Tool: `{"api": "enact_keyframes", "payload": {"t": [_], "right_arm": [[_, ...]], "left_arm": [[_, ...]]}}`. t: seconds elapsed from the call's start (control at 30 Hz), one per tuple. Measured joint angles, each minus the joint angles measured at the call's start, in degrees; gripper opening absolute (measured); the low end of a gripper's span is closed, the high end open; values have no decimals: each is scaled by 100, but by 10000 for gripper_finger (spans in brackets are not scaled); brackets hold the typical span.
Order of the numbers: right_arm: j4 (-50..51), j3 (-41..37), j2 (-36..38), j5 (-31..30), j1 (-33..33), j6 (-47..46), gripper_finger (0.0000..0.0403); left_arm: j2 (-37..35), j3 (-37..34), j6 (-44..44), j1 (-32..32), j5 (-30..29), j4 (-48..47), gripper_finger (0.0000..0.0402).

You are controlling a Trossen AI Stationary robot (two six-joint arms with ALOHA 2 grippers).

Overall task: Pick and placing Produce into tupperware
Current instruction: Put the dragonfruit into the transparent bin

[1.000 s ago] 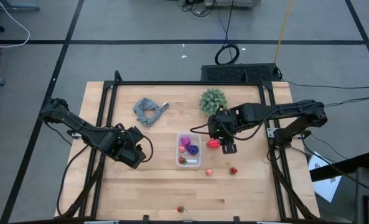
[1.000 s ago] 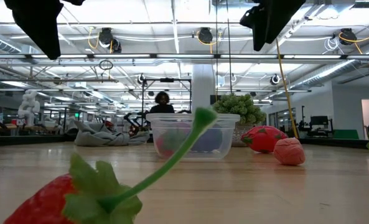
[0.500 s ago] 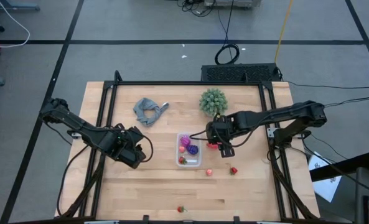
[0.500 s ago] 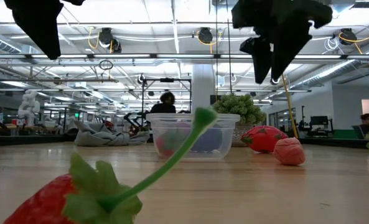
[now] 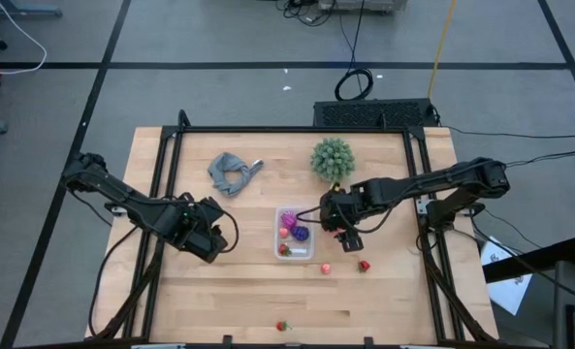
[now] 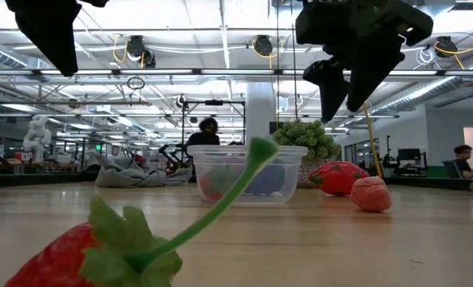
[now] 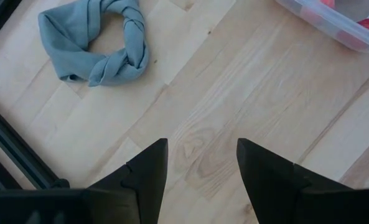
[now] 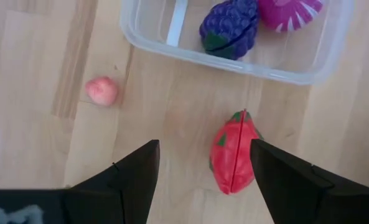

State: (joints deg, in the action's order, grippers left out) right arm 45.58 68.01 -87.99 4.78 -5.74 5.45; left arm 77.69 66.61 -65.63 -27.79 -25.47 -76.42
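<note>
Left hand (image 5: 212, 242) parked over bare bench (image 5: 239, 291), fingers apart, gripping nothing. Grey cloth (image 5: 233, 172) behind it. Clear container (image 5: 294, 234) mid-bench with purple and magenta pieces inside. Green plant (image 5: 332, 157) behind the container. Right hand (image 5: 343, 234) just beside the container, fingers spread, above a red toy (image 8: 234, 160) lying on the bench. Pink piece (image 5: 326, 269) and red piece (image 5: 364, 265) nearby; strawberry (image 5: 282, 326) at the front edge.

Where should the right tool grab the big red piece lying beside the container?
Across the middle of the red piece, coming straight down. It lies flat on the table, long axis running between the open right tool, apart from the tupperware.
</note>
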Motion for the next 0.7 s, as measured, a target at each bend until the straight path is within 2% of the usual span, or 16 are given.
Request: {"api": "enact_keyframes", "payload": {"t": [0.47, 0.7], "right_arm": [[-316, -147, -2, 2, 0, 171, 243], [-449, -147, -2, -8, 0, -653, 243]], "left_arm": [[0, 2, -4, 2, 2, 0, 198], [0, 2, -13, 0, 4, 0, 198]]}}
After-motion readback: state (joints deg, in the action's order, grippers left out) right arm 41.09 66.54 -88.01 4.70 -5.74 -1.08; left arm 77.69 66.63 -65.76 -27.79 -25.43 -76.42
